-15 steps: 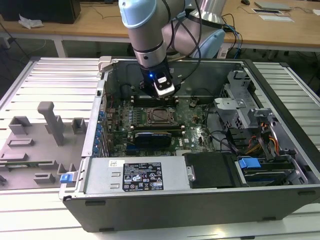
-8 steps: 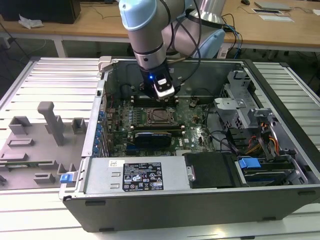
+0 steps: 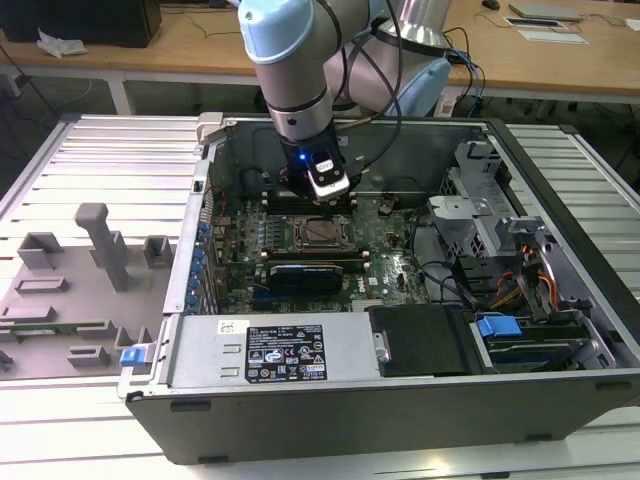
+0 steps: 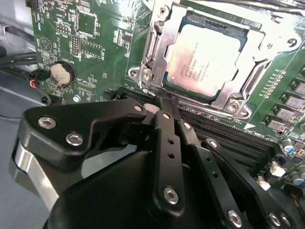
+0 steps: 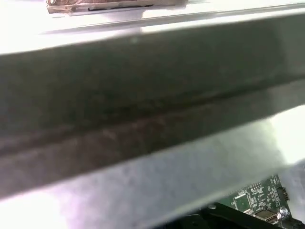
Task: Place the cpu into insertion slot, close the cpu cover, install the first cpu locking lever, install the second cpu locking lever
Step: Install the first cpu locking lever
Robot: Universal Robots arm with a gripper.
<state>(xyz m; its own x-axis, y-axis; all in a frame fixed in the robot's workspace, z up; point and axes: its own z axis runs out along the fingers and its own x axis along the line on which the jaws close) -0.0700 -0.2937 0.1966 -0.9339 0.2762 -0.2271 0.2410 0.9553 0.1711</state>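
Note:
The cpu, a pale silver square chip, lies flat in the insertion slot on the green motherboard. The silver cpu cover is folded down over it, framing the chip through its window. My gripper hangs just off one edge of the socket, over the long black slots beside it, its black fingers pressed together with nothing between them. In the exterior view the gripper sits low inside the open computer case, just behind the socket.
A long black expansion card lies in front of the socket. Memory slots run under the fingers, and a coin battery sits nearby. The case wall is close. Drive cages and cables crowd the exterior view's right.

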